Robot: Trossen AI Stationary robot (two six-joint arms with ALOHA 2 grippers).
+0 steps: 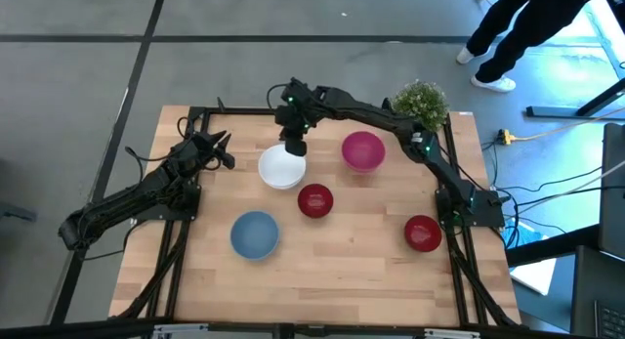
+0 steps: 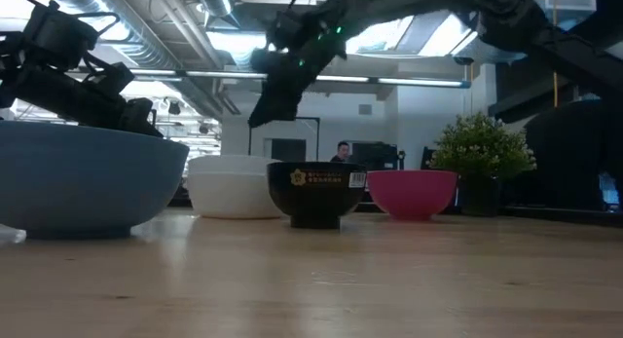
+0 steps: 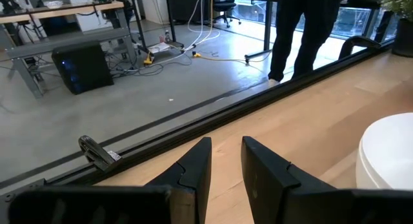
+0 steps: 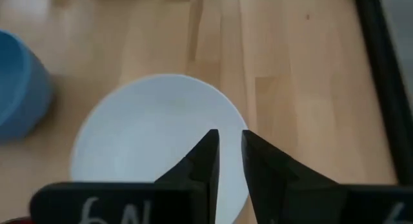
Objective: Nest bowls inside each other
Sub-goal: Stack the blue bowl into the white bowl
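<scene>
In the high view, the right gripper [image 1: 294,144] hangs in the upper middle of the frame, just above the far edge of the white bowl [image 1: 281,167]. Its own wrist view shows the two fingers [image 4: 203,161] with only a narrow gap between them, holding nothing, and the white bowl [image 4: 155,137] directly below them. The left gripper [image 1: 221,148] waits at the upper left of the table [image 1: 361,251], near the white bowl but apart from it; its fingers [image 3: 197,169] also stand narrowly apart and hold nothing.

The other bowls stand separately on the table, none inside another. The pink bowl [image 1: 362,150] is to the right of the white one, and a dark red bowl [image 1: 314,200] stands at the centre. The blue bowl [image 1: 255,233] is at the lower left. A second dark red bowl [image 1: 422,233] is at the right, beside the base of the right arm. A green plant [image 1: 421,102] stands at the upper right corner.
</scene>
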